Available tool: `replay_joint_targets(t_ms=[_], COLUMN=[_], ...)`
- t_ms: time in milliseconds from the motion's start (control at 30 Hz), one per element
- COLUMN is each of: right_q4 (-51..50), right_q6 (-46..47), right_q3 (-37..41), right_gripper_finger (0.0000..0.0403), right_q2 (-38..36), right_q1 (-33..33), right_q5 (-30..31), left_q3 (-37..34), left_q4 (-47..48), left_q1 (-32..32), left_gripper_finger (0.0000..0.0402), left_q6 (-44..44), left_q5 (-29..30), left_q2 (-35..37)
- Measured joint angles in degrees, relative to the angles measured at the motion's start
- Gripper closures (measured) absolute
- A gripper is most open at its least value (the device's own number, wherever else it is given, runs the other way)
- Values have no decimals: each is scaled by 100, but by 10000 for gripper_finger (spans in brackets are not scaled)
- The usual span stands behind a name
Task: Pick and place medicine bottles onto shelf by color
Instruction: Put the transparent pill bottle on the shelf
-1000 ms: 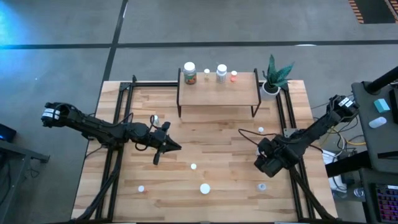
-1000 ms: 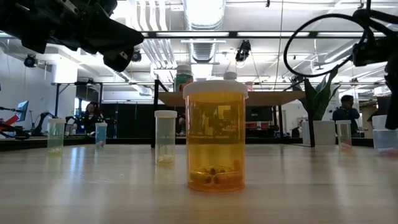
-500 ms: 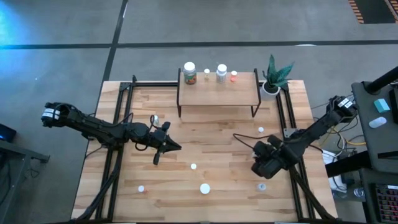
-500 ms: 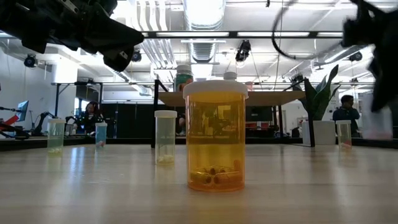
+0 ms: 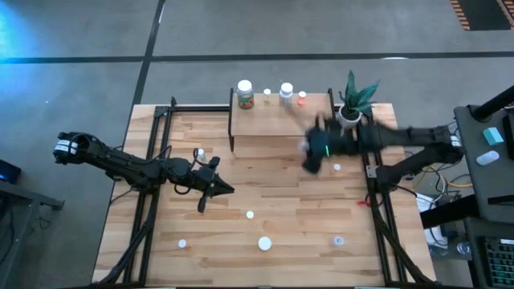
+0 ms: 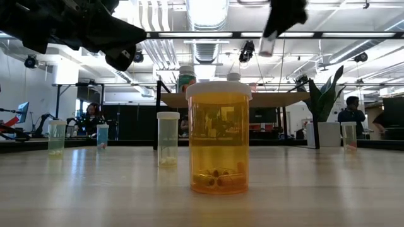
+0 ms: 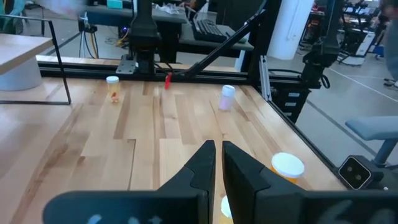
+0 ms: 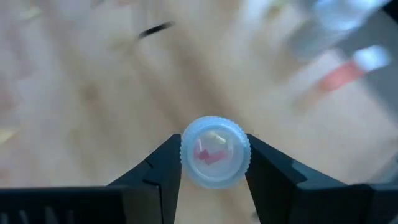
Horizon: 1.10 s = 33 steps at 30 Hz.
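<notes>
My right gripper (image 5: pixel 312 154) hangs in the air just in front of the shelf (image 5: pixel 281 120), shut on a small clear vial (image 8: pixel 216 151) with red pills inside. In the low view the vial (image 6: pixel 268 44) shows high up, under the gripper (image 6: pixel 284 16). The shelf is a light-wood board on black legs and carries several white-capped bottles (image 5: pixel 245 94) along its far edge. My left gripper (image 5: pixel 221 190) is shut, holds nothing, and hovers over the table's middle left. More vials stand on the table; the nearest to the low camera is an orange bottle (image 6: pixel 218 139). My right gripper pinches the vial between its two fingers (image 8: pixel 163 163), one on each side of its round body just behind the ribbed white end (image 8: pixel 216 134) that faces the wrist camera. The vial is lifted clear of the table and sticks out below the fingers in the low view.
White-capped vials stand scattered on the planks (image 5: pixel 250 214) (image 5: pixel 264 243) (image 5: pixel 183 242) (image 5: pixel 338 240) (image 5: pixel 336 168) (image 5: pixel 201 154). A potted green plant (image 5: pixel 352 100) stands right of the shelf. Black rails (image 5: pixel 152 193) run along both table sides. People show in the room beyond.
My right arm has swung quickly from the table's near right area up and toward the far edge, ending just in front of the shelf. The vial it holds has gone from table height to high above it. The left arm has kept still.
</notes>
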State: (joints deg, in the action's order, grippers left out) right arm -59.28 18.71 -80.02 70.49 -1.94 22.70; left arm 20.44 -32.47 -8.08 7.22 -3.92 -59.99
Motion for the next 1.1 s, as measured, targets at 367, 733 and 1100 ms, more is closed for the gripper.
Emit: replay_joint_targets(t_ms=[367,733,1100], right_q4=[-67,-38,15], right_q6=[-1874,-2091,-1785], right_q3=[-759,-757,-755], right_gripper_finger=[259,259,236], right_q2=[1039,1460,1626], right_q1=[-3728,-4575,-4712], right_q5=[-1842,-2147,-2120], left_q3=[-1,21,38], left_q4=[8,-5,-7], left_q1=[0,0,0], left_gripper_finger=[391,391,391], left_q6=[-5,-50,-17], left_q5=[-26,-31,-33], left_q2=[0,0,0])
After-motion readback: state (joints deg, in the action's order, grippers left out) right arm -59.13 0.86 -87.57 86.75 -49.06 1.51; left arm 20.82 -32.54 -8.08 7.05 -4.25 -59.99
